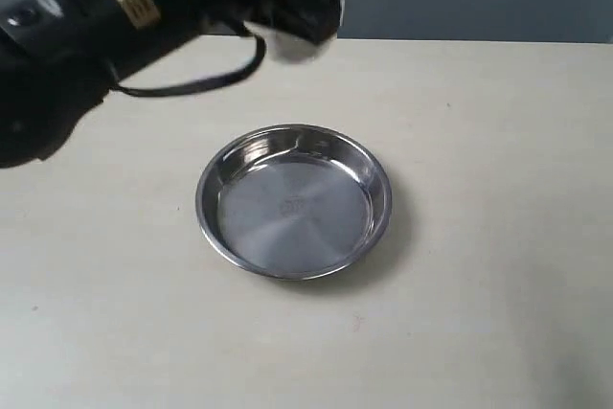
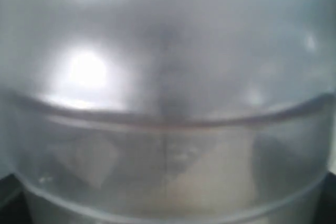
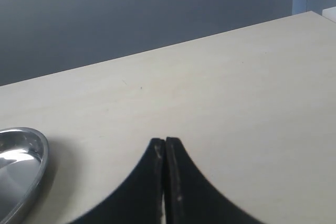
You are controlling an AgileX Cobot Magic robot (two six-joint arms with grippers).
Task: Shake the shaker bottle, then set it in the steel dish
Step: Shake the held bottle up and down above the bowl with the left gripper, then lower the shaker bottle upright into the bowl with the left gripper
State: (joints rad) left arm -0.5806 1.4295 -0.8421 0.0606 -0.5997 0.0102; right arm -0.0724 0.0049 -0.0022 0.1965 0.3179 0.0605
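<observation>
Plastic shaker bottle, clear and frosted, fills the whole left wrist view, with something tan showing faintly low inside. From the outside camera it's just a pale blur under the black left arm, up over the far edge of the pale counter. The left jaws are hidden, but they look clamped on it. The round shiny steel dish sits mid-counter, well apart from the bottle. The right jaws are pressed together well to the right of the dish.
</observation>
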